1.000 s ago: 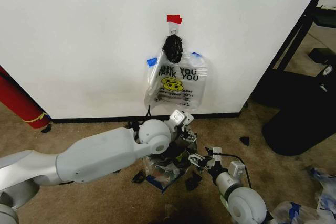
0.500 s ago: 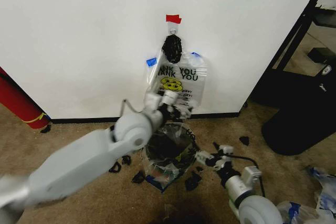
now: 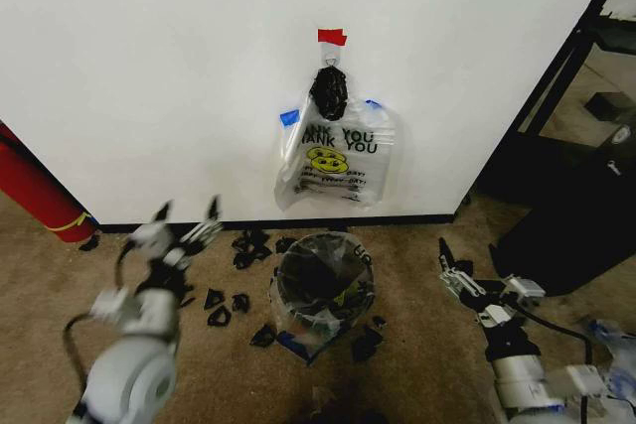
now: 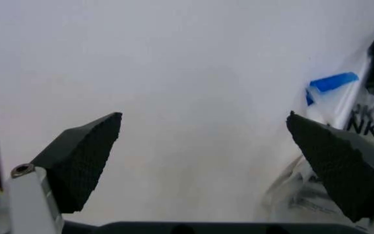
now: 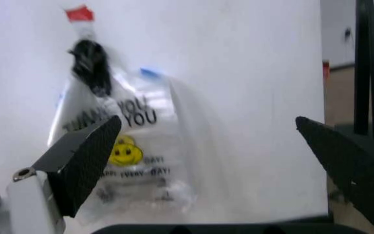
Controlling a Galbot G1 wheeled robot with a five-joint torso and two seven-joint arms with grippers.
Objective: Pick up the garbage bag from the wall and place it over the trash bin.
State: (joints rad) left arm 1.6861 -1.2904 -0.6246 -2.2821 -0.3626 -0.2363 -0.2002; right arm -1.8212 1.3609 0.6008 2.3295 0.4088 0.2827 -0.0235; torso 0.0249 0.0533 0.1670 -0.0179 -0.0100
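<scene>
A thin clear garbage bag (image 3: 320,283) lines the trash bin (image 3: 323,317), a small round black wire-mesh basket standing low in the middle of the head view; the film is drawn over the rim and puckers into the dark inside, with a bit of yellow and black print showing on its right side and a blue scrap at the bin's foot. Straight above it, in the centre of that view, the bundle of bags (image 3: 333,158) hangs on the wall (image 3: 149,76) from a black knot (image 3: 329,92) under a strip of red tape (image 3: 332,37), its clear front printed with black "THANK YOU" lettering and a yellow smiley, pieces of blue tape at both sides. The left gripper (image 3: 185,226) sits at lower left, fingers spread apart and holding nothing, clear of the bin; the right gripper (image 3: 449,267) sits at lower right, likewise parted and empty, and its wrist view looks between wide black pads at the hanging bundle. The floor is brown carpet (image 3: 417,245) strewn with small black scraps (image 3: 231,302) around the bin. A black baseboard (image 3: 179,225) runs along the foot of the plain white wall, a red cylinder (image 3: 35,188) leans at the left edge, and dark furniture (image 3: 571,196) fills the right side.
</scene>
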